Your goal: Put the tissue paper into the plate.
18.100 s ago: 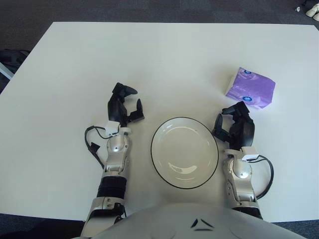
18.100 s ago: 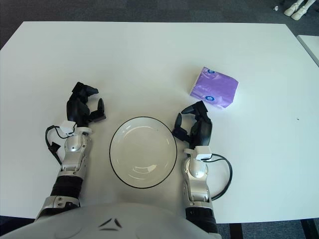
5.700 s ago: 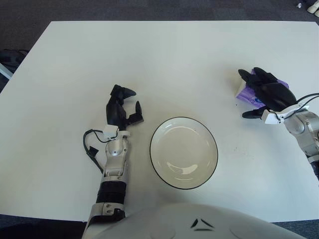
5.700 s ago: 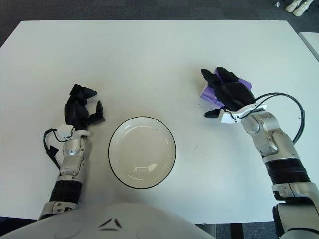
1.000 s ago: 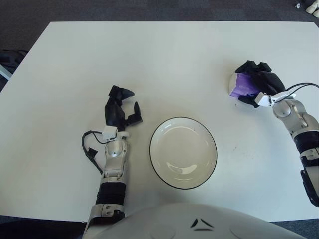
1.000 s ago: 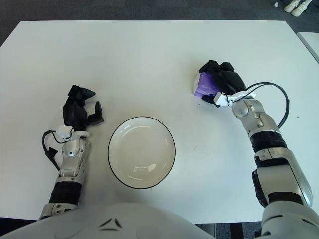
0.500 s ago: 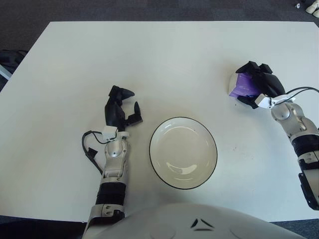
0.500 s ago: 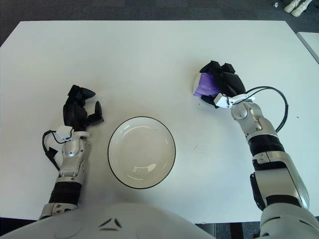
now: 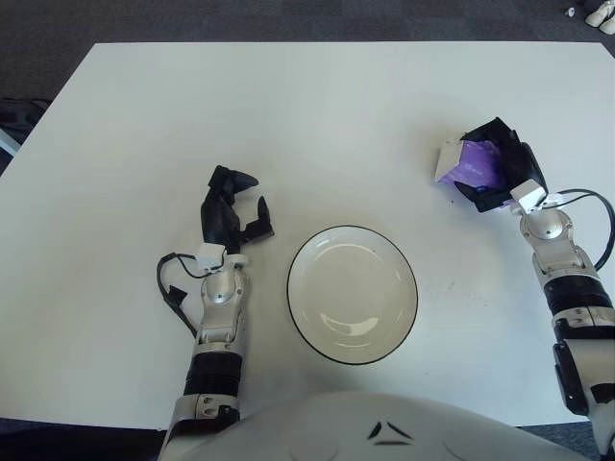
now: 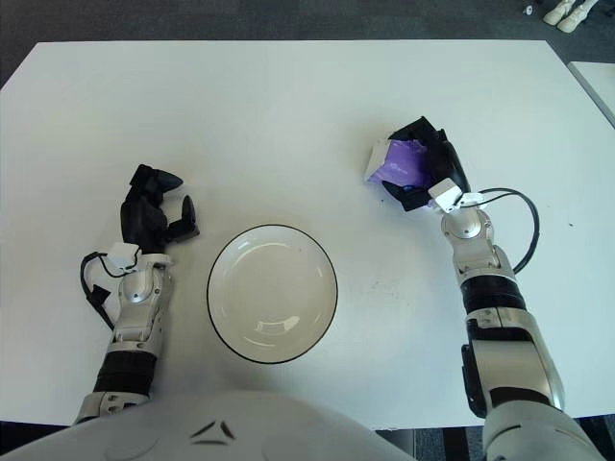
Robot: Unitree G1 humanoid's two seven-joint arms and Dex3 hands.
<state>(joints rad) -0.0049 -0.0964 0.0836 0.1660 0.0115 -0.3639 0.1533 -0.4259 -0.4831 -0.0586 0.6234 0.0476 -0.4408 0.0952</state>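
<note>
Left eye view: right hand [image 9: 502, 171] clamped on tissue paper [image 9: 469, 163], grasp step done; next, judged: carry leftward over plate [image 9: 300, 305], release. Left hand [image 9: 229, 213] idle, fingers relaxed.

One tissue pack [image 9: 471, 163], one plate [image 9: 353, 294], one table [image 9: 288, 115], two hands
</note>
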